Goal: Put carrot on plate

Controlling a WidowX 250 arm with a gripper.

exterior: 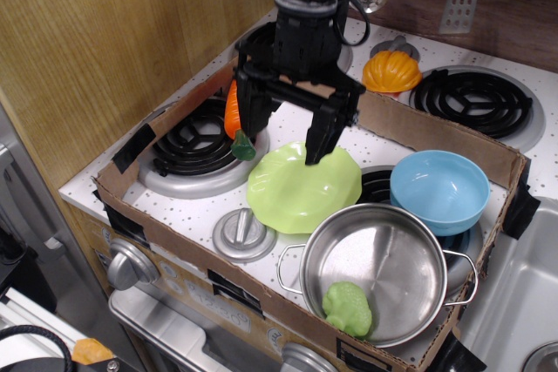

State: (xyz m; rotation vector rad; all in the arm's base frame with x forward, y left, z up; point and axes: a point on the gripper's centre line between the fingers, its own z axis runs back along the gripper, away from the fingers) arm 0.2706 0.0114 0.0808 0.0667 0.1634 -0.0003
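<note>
The orange carrot (232, 115) with its dark green stub pointing down lies at the right edge of the front-left burner (187, 145), partly hidden behind my left finger. My gripper (284, 144) is open and empty. It hangs above the gap between the carrot and the lime-green plate (296, 193). Its left finger (254, 115) is just right of the carrot, and I cannot tell whether they touch. Its right finger (319, 137) is over the plate's far rim. The plate is bare.
A light-blue bowl (438, 191) sits right of the plate. A steel pot (388, 259) in front holds a lumpy light-green toy (348, 307). An orange pumpkin-like toy (391, 71) lies at the back. A low cardboard wall (166, 237) rings the area. A sink is at far right.
</note>
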